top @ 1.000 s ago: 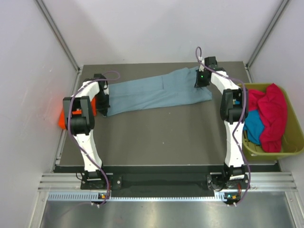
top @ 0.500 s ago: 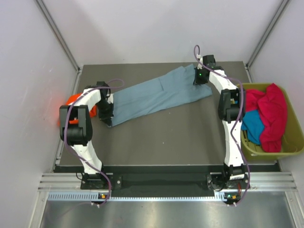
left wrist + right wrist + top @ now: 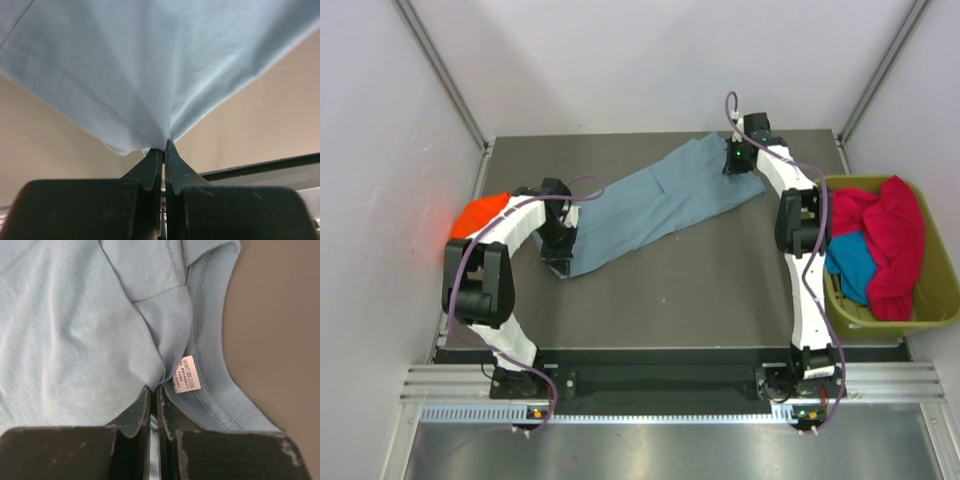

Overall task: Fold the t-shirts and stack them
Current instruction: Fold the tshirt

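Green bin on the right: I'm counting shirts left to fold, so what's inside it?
A crimson-pink t-shirt lies over a teal t-shirt in the bin; anything beneath them is hidden.

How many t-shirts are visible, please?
4: grey-blue cloth t-shirt across the table; orange-red t-shirt at its left edge; crimson-pink t-shirt and teal t-shirt in the olive-green plastic bin. Others possibly hidden.

Robot body, 2 units. Left arm (image 3: 510,222) and right arm (image 3: 807,300): white link shells, black joint housings, black bases. 1 purple cable (image 3: 588,183) looped along each arm. Green light (image 3: 733,157) on the right wrist. Left gripper (image 3: 163,146) and right gripper (image 3: 154,387): black tapered fingers, the right pair scuffed pale.
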